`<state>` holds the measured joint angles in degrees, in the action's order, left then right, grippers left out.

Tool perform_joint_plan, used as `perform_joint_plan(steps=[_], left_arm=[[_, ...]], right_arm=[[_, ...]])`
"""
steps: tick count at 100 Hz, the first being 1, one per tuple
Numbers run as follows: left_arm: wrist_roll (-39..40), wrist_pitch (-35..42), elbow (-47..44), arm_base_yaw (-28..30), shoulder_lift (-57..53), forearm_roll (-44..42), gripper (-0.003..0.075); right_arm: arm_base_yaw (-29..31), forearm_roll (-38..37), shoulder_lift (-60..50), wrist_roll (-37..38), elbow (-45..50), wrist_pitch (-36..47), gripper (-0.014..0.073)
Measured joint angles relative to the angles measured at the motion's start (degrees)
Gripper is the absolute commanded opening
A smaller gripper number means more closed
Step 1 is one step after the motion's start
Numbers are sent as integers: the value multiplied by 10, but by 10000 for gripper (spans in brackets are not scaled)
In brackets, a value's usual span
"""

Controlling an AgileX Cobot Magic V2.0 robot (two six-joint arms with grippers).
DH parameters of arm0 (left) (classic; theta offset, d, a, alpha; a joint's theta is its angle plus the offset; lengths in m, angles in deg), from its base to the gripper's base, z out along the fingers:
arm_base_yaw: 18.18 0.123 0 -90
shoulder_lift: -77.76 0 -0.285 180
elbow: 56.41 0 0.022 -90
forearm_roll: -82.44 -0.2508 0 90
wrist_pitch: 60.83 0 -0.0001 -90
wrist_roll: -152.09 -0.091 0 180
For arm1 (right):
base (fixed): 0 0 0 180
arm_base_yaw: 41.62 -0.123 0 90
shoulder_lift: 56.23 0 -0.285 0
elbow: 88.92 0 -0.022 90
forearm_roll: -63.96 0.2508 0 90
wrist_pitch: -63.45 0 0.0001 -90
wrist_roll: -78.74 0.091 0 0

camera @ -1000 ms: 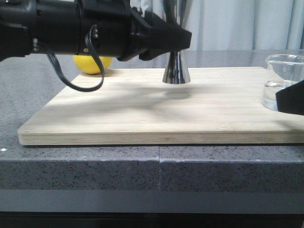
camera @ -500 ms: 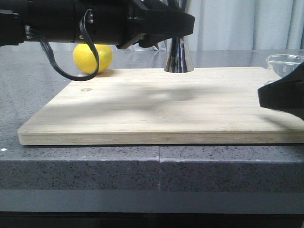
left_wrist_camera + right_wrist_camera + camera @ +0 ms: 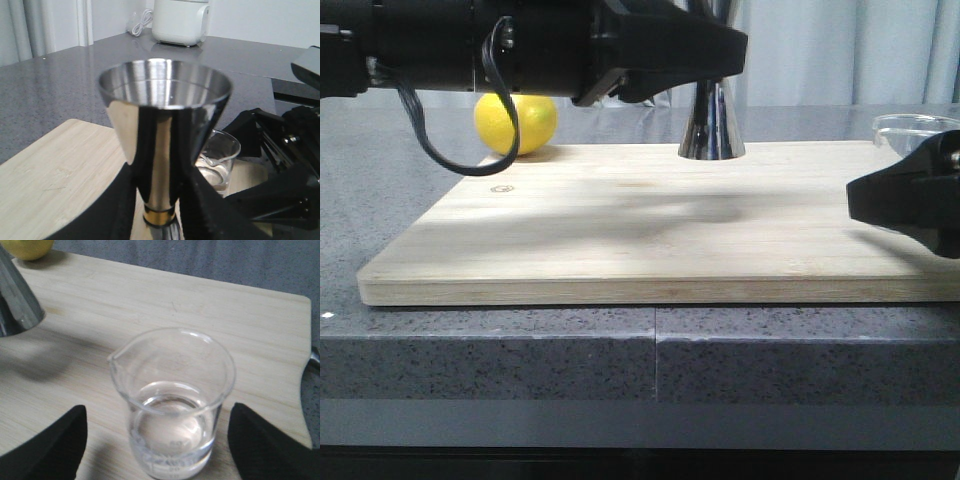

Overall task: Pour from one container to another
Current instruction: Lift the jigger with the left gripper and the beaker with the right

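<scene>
My left gripper (image 3: pixel 725 52) is shut on the steel jigger (image 3: pixel 712 132) and holds it upright a little above the wooden board (image 3: pixel 620 230). In the left wrist view the fingers (image 3: pixel 122 200) clamp the jigger (image 3: pixel 162 120) just above its gold band, at the left gripper (image 3: pixel 161 182). The glass beaker (image 3: pixel 172 400), with some clear liquid in it, stands on the board's right part. My right gripper (image 3: pixel 157 415) is open, one finger on each side of the beaker with gaps. In the front view the right gripper (image 3: pixel 905 200) hides all but the beaker's rim (image 3: pixel 910 125).
A yellow lemon (image 3: pixel 515 122) lies on the board's far left corner. The board rests on a grey stone counter (image 3: pixel 520 340) near its front edge. A white appliance (image 3: pixel 180 20) stands far back. The jigger's foot (image 3: pixel 15 300) hangs left of the beaker.
The left gripper has lifted the jigger off the board and carried it right, toward the beaker. The right gripper has moved in around the beaker, covering most of it in the front view.
</scene>
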<state>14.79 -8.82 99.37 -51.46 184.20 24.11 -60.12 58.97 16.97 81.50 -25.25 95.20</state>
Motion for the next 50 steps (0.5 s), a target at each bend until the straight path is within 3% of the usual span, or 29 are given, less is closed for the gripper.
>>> perform_joint_plan(steps=[35,50], left_arm=[[23,27,0,0,0,-28,130],[32,35,0,0,0,-41,90]], right_arm=[[1,9,57,-21,-1,87,524],[1,24,76,-23,-2,111,493]])
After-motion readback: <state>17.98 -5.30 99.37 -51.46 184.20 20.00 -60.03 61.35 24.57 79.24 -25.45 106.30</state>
